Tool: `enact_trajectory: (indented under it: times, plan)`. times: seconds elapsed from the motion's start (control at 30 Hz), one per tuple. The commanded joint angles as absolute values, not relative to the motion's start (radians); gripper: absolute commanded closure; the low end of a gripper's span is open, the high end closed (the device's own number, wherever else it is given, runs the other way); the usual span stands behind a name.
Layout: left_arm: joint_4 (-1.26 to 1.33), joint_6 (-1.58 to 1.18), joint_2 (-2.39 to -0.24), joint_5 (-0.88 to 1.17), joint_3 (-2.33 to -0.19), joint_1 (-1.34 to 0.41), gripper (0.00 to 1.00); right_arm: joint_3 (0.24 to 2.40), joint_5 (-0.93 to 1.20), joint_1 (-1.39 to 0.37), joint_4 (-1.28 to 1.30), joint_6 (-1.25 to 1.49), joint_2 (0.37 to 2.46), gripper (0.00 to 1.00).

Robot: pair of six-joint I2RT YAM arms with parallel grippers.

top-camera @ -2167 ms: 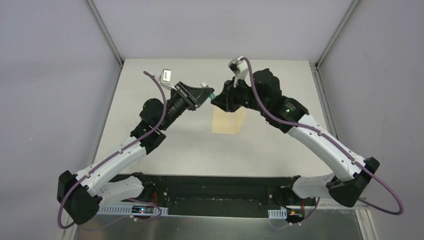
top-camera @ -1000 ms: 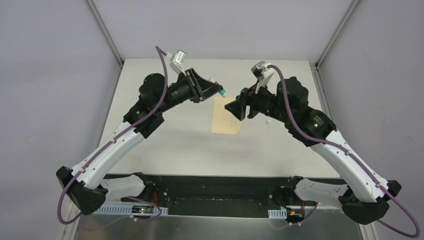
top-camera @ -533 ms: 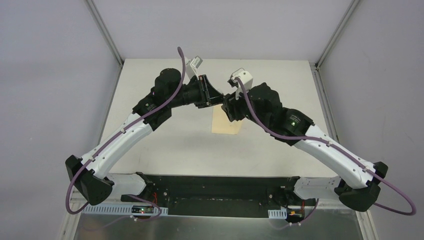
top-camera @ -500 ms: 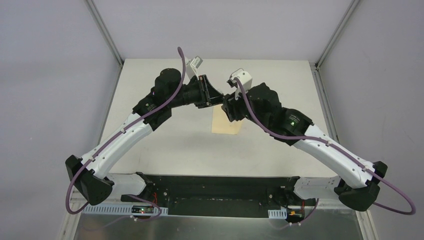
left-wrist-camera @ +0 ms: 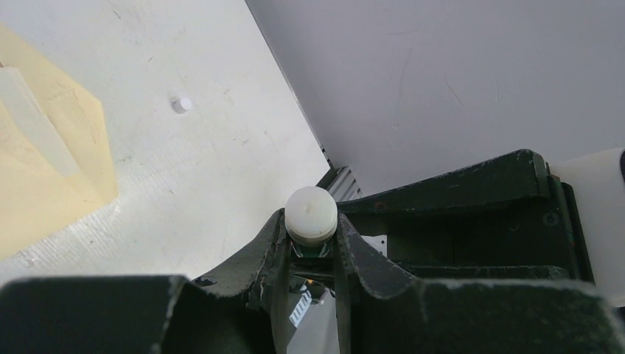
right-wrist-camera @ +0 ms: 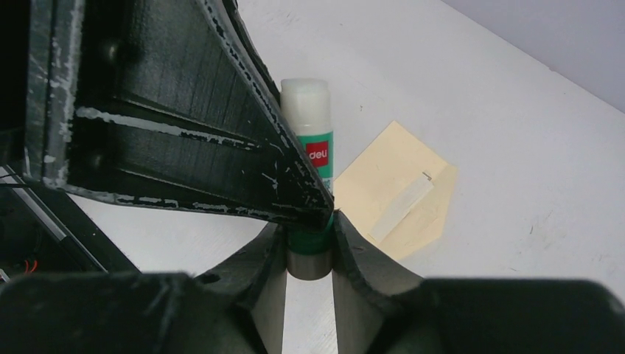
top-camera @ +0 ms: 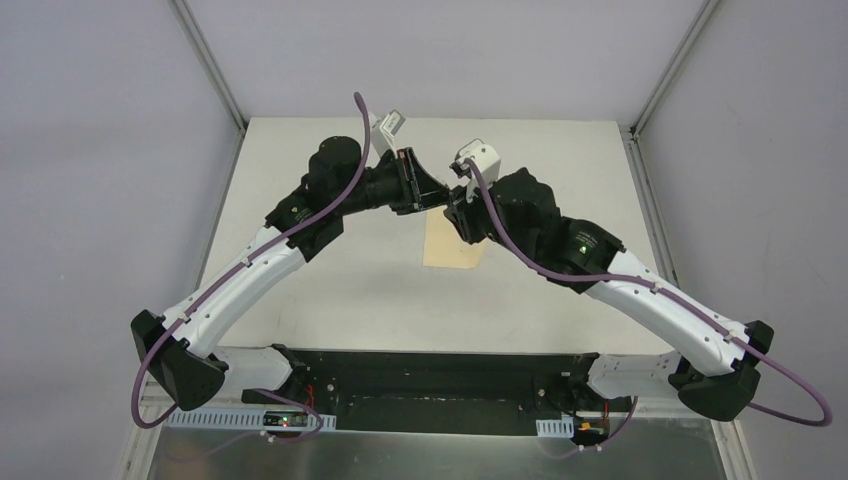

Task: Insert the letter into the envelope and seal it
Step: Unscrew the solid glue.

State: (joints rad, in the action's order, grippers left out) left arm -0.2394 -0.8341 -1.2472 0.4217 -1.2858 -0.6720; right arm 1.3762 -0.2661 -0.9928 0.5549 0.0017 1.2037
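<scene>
Above the envelope (right-wrist-camera: 372, 181), my left hand (left-wrist-camera: 311, 227) grips the glue stick (right-wrist-camera: 315, 140) by its green body, and my right hand (right-wrist-camera: 308, 237) is clamped on its green base.

Pale grey walls (top-camera: 430, 50) around a white table (top-camera: 380, 290)
</scene>
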Motion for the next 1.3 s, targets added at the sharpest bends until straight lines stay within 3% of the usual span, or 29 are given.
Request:
enact_trajectory:
  times: [0.0, 0.07, 0.27, 0.53, 0.8, 0.9, 1.0, 1.03, 1.27]
  plan:
    - [-0.129, -0.85, -1.211, 0.434, -1.281, -0.661, 1.0, 1.395, -0.272, -0.985, 0.506, 0.047, 1.188, 0.86]
    - [-0.088, -0.868, -1.201, 0.422, -1.251, -0.661, 0.99, 1.392, -0.258, -0.985, 0.481, 0.079, 1.182, 0.9]
    - [-0.021, -0.904, -1.183, 0.388, -1.188, -0.661, 0.77, 1.387, -0.202, -0.985, 0.432, 0.126, 1.182, 0.93]
    - [0.064, -0.928, -1.169, 0.351, -1.129, -0.666, 0.63, 1.403, -0.202, -0.986, 0.422, 0.152, 1.194, 0.94]
    - [0.165, -0.928, -1.144, 0.291, -1.053, -0.676, 0.69, 1.422, -0.204, -0.985, 0.416, 0.196, 1.215, 0.95]
    - [0.204, -0.916, -1.138, 0.275, -1.032, -0.681, 0.76, 1.431, -0.212, -0.985, 0.418, 0.215, 1.23, 0.95]
    - [0.24, -0.909, -1.131, 0.262, -1.013, -0.684, 0.92, 1.436, -0.226, -0.985, 0.416, 0.234, 1.242, 0.95]
    - [0.241, -0.905, -1.131, 0.26, -1.012, -0.684, 1.0, 1.438, -0.229, -0.985, 0.417, 0.238, 1.244, 0.93]
    - [0.057, -0.877, -1.126, 0.218, -1.087, -0.684, 1.0, 1.43, -0.268, -0.983, 0.435, 0.218, 1.215, 0.47]
